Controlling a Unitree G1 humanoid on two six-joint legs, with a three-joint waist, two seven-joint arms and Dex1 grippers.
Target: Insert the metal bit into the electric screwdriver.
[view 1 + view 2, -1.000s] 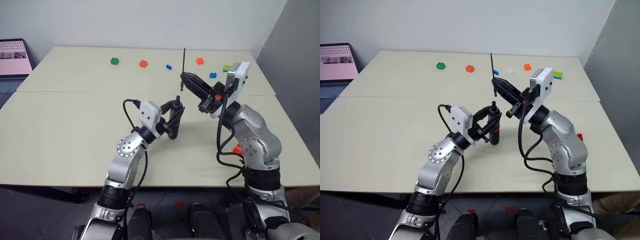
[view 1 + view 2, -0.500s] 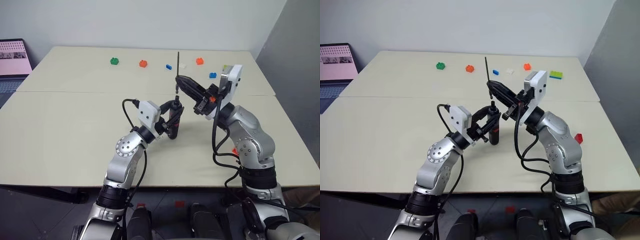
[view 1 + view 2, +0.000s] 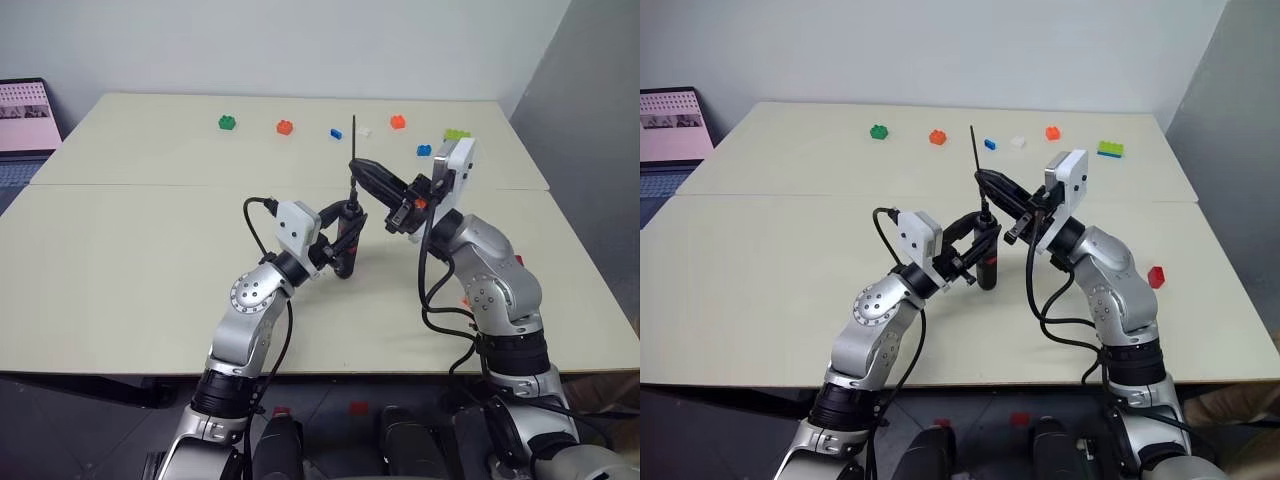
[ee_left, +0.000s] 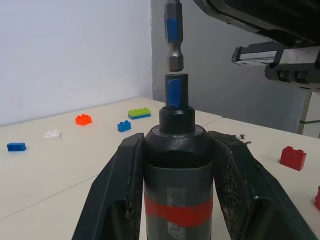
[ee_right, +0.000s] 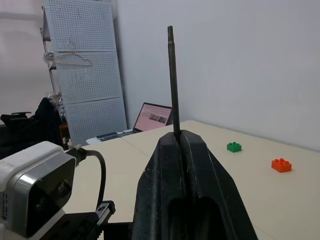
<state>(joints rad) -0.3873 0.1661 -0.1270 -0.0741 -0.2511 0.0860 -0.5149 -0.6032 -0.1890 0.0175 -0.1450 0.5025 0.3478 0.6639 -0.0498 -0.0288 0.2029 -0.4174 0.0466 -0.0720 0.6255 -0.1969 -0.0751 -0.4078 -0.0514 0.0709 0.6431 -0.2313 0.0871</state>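
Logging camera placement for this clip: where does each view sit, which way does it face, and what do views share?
Left and right eye views: on the head, looking forward and down over the table and both arms.
Left wrist view: along the left gripper, shut on the electric screwdriver; the metal bit hangs just above its socket.
Right wrist view: along the right gripper, shut on the metal bit, facing a laptop.
Shared: head and left wrist views show the bit over the screwdriver.
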